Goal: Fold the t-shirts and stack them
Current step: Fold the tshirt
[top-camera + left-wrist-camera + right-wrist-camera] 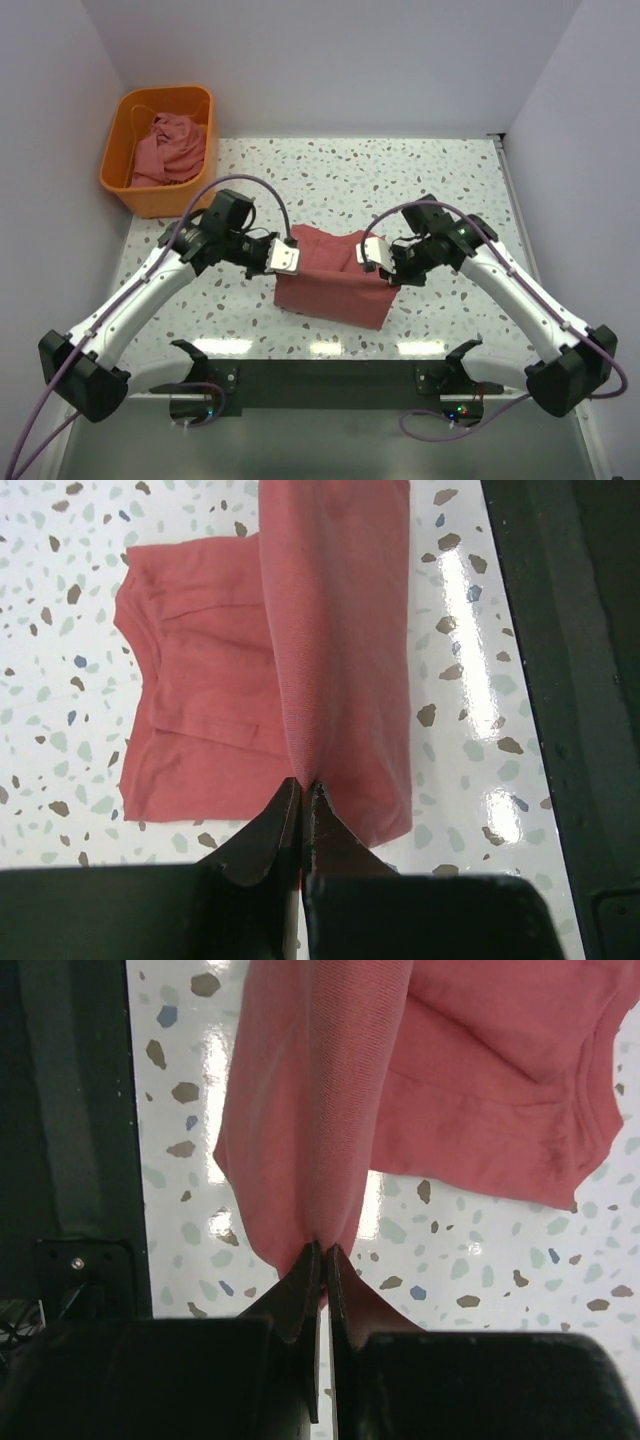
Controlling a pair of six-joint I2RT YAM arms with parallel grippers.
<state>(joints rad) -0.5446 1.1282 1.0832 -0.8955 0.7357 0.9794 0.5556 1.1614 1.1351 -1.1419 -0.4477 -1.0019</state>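
Item: t-shirt (pixel 330 285), dusty red-pink, plain. It lay at the lower centre of the overhead frame on the speckled table (pixel 420 180), partly folded into a rough rectangle. One edge was raised between the two grippers, the front part hung from it and only the back part lay flat on the surface. Sleeves and neckline were hard to make out from above, and the number of layers could not be told.

Left gripper (pixel 287 258): at the left end of the raised edge in the overhead view. In its wrist view the fingers were pressed together on a ridge of cloth. The ridge ran up the middle and was cut off by the top edge. The pinched hem itself was hidden between the fingers.

Right gripper (pixel 372 252): at the right end of the raised edge, likewise clamped on a hanging fold. That fold was cropped at the top of its wrist view, and the flat part was cut off at the right edge.

Further t-shirts (pixel 170 148): same colour, crumpled in a heap; the count was unreadable.

Orange basket (pixel 155 200): upper left of the overhead frame, holding that heap. Whether it stood on the table could not be told.

Dark mounting plate (pixel 330 385): bottom of the overhead frame, below the shirt, carrying both arm bases.
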